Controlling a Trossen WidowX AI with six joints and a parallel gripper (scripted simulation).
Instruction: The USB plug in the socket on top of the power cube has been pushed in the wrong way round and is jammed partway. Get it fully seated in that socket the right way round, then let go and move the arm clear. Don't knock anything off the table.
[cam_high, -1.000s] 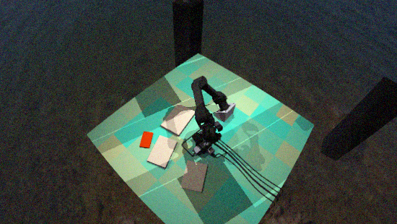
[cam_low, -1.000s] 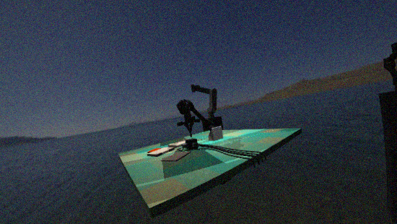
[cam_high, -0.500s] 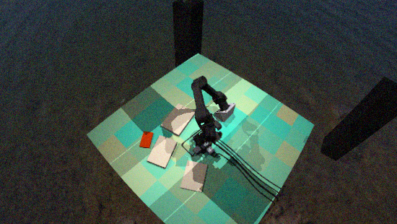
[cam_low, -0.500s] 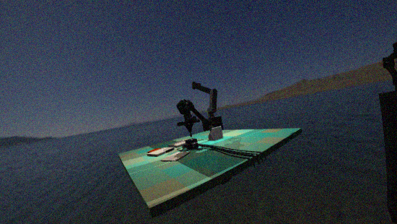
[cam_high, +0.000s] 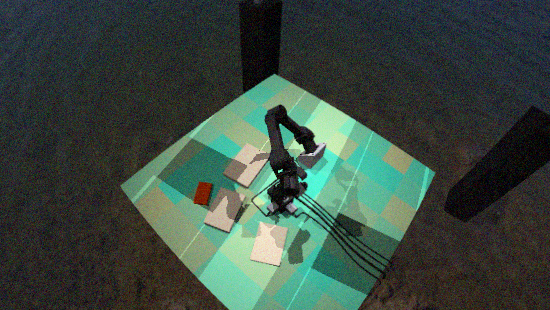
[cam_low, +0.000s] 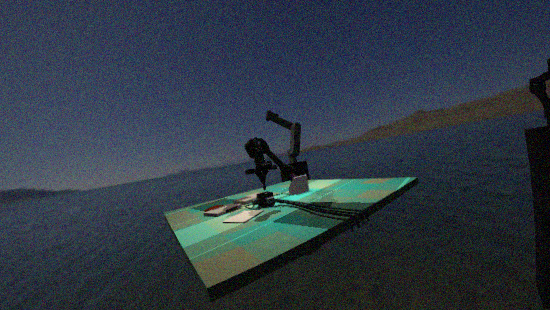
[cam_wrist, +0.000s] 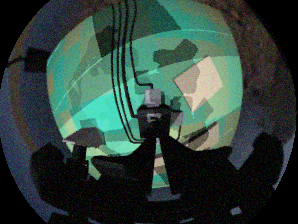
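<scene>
The dark power cube (cam_high: 281, 204) (cam_low: 263, 199) (cam_wrist: 153, 110) sits near the middle of the teal patchwork table (cam_high: 380, 175) (cam_low: 240, 245), with black cables running off from it. My gripper (cam_high: 287, 186) (cam_low: 263, 183) (cam_wrist: 157, 132) points straight down just above the cube's top. It is shut on the small dark USB plug, which is too small and dark to make out clearly. In the wrist view the cube lies right beyond the fingertips. I cannot tell whether the plug's tip touches the socket.
Three beige slabs (cam_high: 246, 164) (cam_high: 224, 209) (cam_high: 269, 243) and a red block (cam_high: 203, 193) lie left of and in front of the cube. Black cables (cam_high: 345, 235) run to the table's right front edge. A light grey block (cam_high: 313, 154) (cam_low: 298, 184) stands at the arm's foot. Dark pillars (cam_high: 260, 40) stand off the table.
</scene>
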